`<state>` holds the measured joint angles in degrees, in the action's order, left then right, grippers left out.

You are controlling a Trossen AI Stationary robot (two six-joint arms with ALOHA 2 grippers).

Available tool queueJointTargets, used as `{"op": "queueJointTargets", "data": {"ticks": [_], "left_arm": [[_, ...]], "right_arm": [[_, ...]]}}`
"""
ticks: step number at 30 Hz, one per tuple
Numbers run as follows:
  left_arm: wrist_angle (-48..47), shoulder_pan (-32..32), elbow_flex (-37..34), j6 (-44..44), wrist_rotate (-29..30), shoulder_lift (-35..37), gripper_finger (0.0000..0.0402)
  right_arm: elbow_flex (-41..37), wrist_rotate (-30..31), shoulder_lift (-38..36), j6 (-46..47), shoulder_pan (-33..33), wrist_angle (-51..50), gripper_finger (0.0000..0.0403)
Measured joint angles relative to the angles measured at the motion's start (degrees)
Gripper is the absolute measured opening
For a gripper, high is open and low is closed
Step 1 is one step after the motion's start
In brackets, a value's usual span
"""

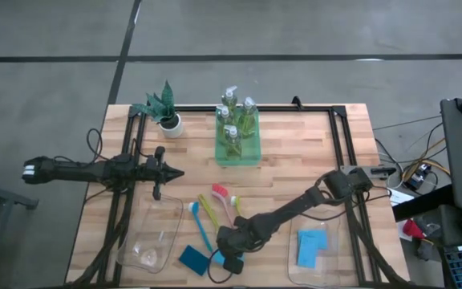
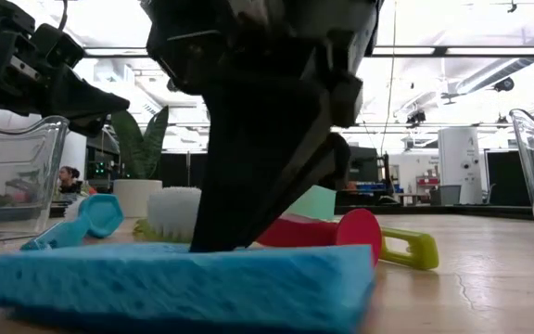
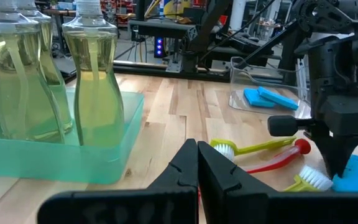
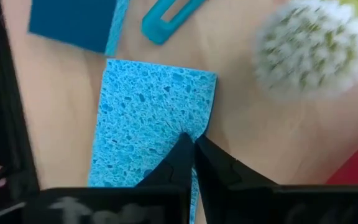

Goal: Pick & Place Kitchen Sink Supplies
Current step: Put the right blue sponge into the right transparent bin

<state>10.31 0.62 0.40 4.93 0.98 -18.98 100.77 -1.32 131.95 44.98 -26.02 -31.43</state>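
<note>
While the right gripper is gripping the light blue rectangular porous sponge lying at the near table edge, left gripper hovering closed at far left, white-bristled brush head lying just beside the sponge.

Counting four soap bottles; four brushes; four sponges; two clear bins; one plant; one tray
</note>
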Motion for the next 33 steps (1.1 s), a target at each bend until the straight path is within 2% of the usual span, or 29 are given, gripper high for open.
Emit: {"op": "queueJointTargets", "data": {"ticks": [7,19,26,33], "left_arm": [[0.0,0.0,0.0,0.0,0.0,0.0,0.0],[-0.1,0.0,0.0,0.0,0.0,0.0,0.0],[-0.2,0.0,0.0,0.0,0.0,0.0,0.0],[-0.2,0.0,0.0,0.0,0.0,-0.1,0.0]], "right_arm": [[-0.1,-0.8,-4.0,-1.2,0.0,-3.5,0.0008],[0.0,0.3,-16.6,-2.2,-0.3,-20.3,0.0008],[0.1,4.2,-26.4,-1.6,-1.8,-32.8,0.0008],[0.1,8.4,-33.2,4.3,-5.7,-46.7,0.0008]]}}
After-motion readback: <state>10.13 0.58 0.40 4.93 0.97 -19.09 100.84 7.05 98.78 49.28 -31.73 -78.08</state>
